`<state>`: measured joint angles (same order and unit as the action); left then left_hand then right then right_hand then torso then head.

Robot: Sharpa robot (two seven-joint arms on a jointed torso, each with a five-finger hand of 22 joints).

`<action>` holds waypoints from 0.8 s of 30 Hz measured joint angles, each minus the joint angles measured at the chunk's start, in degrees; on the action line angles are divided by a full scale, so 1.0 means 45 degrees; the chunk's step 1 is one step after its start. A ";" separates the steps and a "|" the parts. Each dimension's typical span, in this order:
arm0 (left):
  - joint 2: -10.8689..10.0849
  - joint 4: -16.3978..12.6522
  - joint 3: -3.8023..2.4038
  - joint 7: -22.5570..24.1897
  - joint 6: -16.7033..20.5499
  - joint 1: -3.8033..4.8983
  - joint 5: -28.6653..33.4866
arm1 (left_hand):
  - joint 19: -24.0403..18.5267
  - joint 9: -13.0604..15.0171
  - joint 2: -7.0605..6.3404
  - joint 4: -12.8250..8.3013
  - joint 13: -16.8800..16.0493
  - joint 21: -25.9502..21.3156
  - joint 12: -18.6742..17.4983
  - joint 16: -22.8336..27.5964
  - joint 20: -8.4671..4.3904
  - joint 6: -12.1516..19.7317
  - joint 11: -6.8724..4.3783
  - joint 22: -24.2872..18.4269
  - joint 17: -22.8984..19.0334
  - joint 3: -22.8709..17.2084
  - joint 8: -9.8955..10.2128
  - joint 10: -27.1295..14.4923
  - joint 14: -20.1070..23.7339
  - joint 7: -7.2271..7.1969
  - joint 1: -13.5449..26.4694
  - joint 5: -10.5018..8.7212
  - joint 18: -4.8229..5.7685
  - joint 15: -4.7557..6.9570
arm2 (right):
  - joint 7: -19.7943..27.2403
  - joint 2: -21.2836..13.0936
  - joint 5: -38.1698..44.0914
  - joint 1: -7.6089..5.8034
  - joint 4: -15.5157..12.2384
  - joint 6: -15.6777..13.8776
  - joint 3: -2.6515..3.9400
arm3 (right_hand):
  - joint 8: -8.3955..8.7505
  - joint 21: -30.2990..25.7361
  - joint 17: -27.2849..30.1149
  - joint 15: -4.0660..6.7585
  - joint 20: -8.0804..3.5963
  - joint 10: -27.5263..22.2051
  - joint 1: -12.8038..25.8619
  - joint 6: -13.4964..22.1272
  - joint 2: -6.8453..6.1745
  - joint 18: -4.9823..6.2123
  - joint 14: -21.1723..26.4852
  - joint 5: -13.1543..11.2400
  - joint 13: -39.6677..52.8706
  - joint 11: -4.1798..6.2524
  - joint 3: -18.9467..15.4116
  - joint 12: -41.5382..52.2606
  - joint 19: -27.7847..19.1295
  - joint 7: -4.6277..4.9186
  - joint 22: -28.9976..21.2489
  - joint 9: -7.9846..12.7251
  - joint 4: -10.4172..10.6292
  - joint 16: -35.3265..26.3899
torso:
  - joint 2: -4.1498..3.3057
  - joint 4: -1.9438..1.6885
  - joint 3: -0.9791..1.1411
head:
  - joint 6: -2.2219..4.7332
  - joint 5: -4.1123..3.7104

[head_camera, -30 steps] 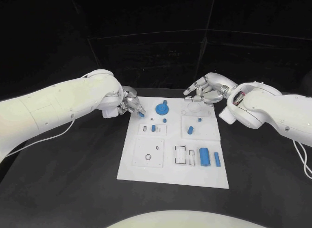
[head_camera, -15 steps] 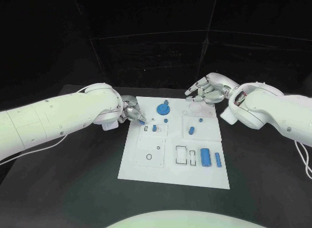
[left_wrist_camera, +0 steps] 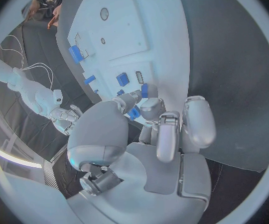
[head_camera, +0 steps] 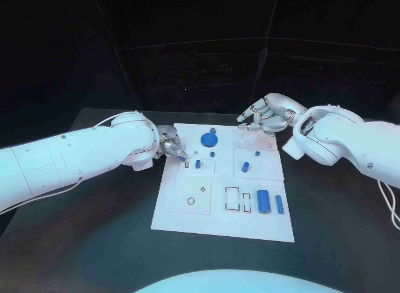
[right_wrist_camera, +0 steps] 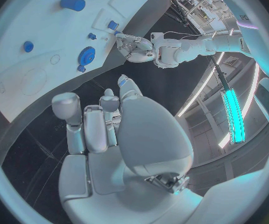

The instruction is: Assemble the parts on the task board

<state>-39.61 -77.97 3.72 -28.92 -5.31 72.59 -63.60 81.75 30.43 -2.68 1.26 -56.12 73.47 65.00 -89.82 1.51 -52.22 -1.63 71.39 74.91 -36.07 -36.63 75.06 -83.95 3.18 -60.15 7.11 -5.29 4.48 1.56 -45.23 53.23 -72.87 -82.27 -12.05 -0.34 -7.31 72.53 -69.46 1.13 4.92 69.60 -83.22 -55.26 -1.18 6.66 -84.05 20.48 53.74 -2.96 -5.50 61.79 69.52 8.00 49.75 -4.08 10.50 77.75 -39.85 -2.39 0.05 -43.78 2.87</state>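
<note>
The white task board (head_camera: 219, 223) lies in the middle of the black table. My left hand (head_camera: 169, 145) hovers at the board's far left edge and pinches a small blue part (head_camera: 181, 157) (left_wrist_camera: 144, 90) just above a small slot (left_wrist_camera: 139, 77). A round blue gear-like part (head_camera: 207, 141) (right_wrist_camera: 86, 55) sits at the far end. Small blue parts (head_camera: 245, 166) lie mid-board, and a blue cylinder (head_camera: 263, 201) (right_wrist_camera: 72, 4) lies beside a thin blue bar (head_camera: 278, 204) near the front right. My right hand (head_camera: 266, 119) (right_wrist_camera: 103, 129) hangs over the far right corner, fingers curled in, holding nothing.
A square plate with a small ring hole (head_camera: 191, 201) takes the board's near left. Rectangular slots (head_camera: 232, 199) lie beside the cylinder. Black table (head_camera: 94, 244) surrounds the board on all sides. Dark walls stand behind the table.
My left hand has moved a little nearer and rightward onto the board's edge, carrying the blue part toward the slot. The right hand has hardly moved.
</note>
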 measured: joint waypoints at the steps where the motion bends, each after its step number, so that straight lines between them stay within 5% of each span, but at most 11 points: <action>1: 0.0001 -0.0009 -0.0001 0.0000 -0.0002 -0.0002 -0.0021 | 0.0000 0.0000 0.0000 0.0000 0.0000 0.0000 0.0000 0.0000 0.0000 0.0000 -0.0001 0.0000 0.0000 0.0000 0.0000 0.0001 0.0000 0.0001 0.0000 0.0008 0.0000 0.0000 | 0.0000 0.0000 0.0001 0.0000 0.0000 0.0003 0.0000 | 0.0000 0.0000 0.0000 0.0000 0.0000 0.0000 0.0000 0.0000 0.0000 0.0000 0.0000 0.0000 0.0000 0.0000 0.0000 0.0000 0.0000 0.0000 0.0000 0.0000 0.0000 0.0000 | 0.0000 0.0001 0.0002 | 0.0000 -0.0002; 24: -0.0011 -0.0420 -0.0004 -0.0067 -0.0440 -0.0064 -0.0191 | 0.0000 0.0006 0.0010 -0.0003 0.0003 -0.0002 0.0000 0.0000 0.0000 -0.0001 0.0004 -0.0002 0.0000 0.0001 0.0003 -0.0002 0.0000 0.0004 -0.0010 0.0047 -0.0001 0.0001 | -0.0008 0.0015 0.0015 0.0004 0.0030 0.0073 0.0000 | 0.0001 0.0000 0.0002 0.0000 0.0000 0.0000 0.0000 0.0000 0.0000 0.0000 0.0000 0.0079 -0.0002 0.0000 0.0028 0.0000 0.0000 0.0000 0.0001 0.0000 -0.0028 0.0000 | 0.0000 0.0005 0.0005 | -0.0094 -0.0062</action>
<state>-39.66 -79.86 3.71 -29.23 -7.29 72.30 -64.46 81.75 30.46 -2.64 1.25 -56.10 73.46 65.00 -89.82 1.51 -52.23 -1.61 71.38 74.91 -36.06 -36.62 75.05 -83.95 3.20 -60.20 7.32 -5.30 4.48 1.53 -45.16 53.29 -72.85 -82.13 -11.72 -0.34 -7.31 72.53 -69.45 1.13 4.92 69.60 -83.22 -55.26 -1.19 6.66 -84.05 20.84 53.73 -2.96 -5.37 61.79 69.52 8.00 49.75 -4.08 10.38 77.75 -39.85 -2.37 0.08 -44.20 2.59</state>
